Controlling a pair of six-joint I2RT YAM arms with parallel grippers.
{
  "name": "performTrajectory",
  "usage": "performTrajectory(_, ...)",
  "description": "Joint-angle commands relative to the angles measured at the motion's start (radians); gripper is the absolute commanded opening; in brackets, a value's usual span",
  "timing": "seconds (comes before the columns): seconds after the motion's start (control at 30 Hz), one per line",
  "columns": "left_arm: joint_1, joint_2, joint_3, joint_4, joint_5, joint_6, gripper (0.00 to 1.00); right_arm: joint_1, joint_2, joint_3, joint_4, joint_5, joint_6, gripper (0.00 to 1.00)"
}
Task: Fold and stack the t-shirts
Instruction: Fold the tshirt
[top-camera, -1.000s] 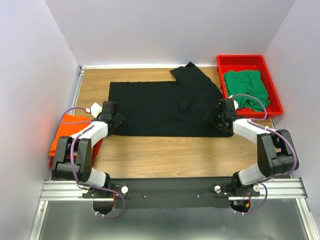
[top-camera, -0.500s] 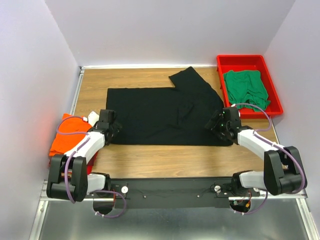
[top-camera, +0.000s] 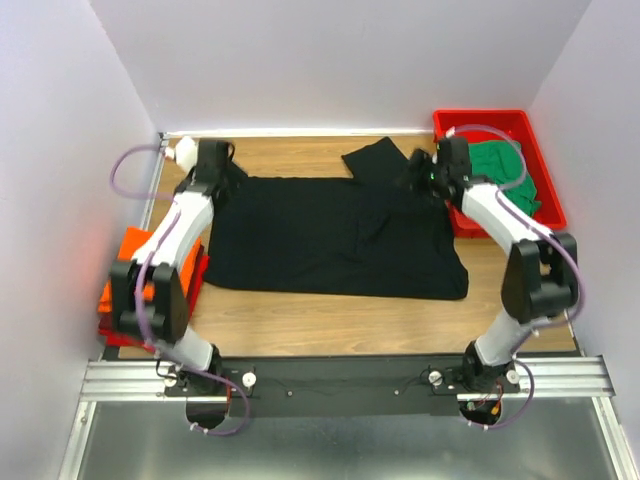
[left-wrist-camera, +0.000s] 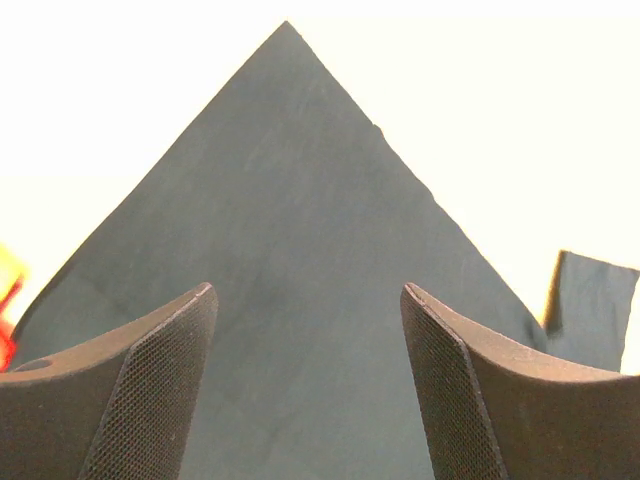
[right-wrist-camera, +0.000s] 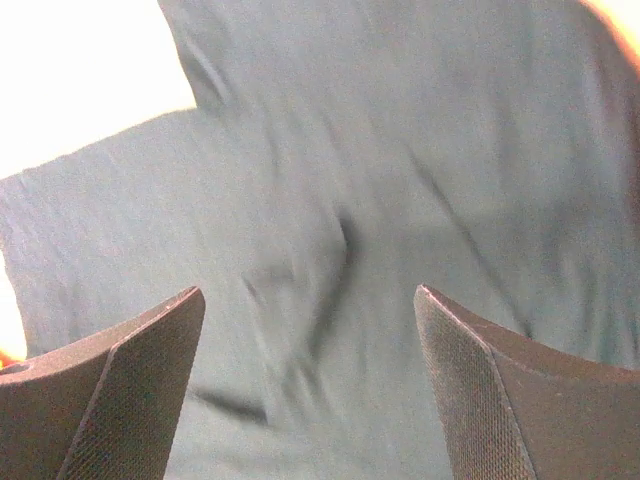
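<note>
– Two claws: where?
– Left claw (top-camera: 226, 172) and right claw (top-camera: 418, 172) hang spread over the far corners of the black t-shirt (top-camera: 340, 235), which lies flat on the tabletop (top-camera: 300, 320).
– Hidden?
– Orange t-shirt (top-camera: 128, 252), partly behind the left arm (top-camera: 188, 218).

Red tray (top-camera: 505, 115) just beside right hand (top-camera: 415, 172)

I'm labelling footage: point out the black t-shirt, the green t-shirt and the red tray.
black t-shirt (top-camera: 330, 235): top view, middle of body.
green t-shirt (top-camera: 508, 172): top view, cloth inside tray.
red tray (top-camera: 485, 117): top view, far rim.
</note>
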Motion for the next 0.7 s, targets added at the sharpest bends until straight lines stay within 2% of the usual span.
performTrajectory(0.0, 0.015, 0.288, 0.251, -0.082, -0.106, 0.118, 0.81, -0.002, 0.206, 0.239, 0.051, -0.004, -0.118, 0.91)
performTrajectory(0.1, 0.026, 0.492, 0.472, -0.192, -0.189, 0.132, 0.81, -0.003, 0.369, 0.428, 0.055, -0.027, -0.17, 0.9)
performTrajectory(0.2, 0.058, 0.594, 0.609, -0.2, -0.184, 0.155, 0.81, -0.002, 0.46, 0.544, 0.085, -0.068, -0.198, 0.89)
performTrajectory(0.33, 0.087, 0.79, 0.833, -0.281, -0.161, 0.188, 0.74, -0.002, 0.584, 0.642, 0.107, -0.124, -0.244, 0.89)
performTrajectory(0.4, 0.089, 0.868, 0.946, -0.335, -0.172, 0.193, 0.73, -0.002, 0.606, 0.661, 0.11, -0.116, -0.258, 0.89)
performTrajectory(0.47, 0.095, 0.902, 0.996, -0.344, -0.161, 0.198, 0.72, -0.002, 0.616, 0.657, 0.111, -0.108, -0.269, 0.89)
performTrajectory(0.67, 0.11, 0.964, 1.01, -0.343, -0.12, 0.181, 0.66, 0.0, 0.632, 0.657, 0.119, -0.081, -0.29, 0.89)
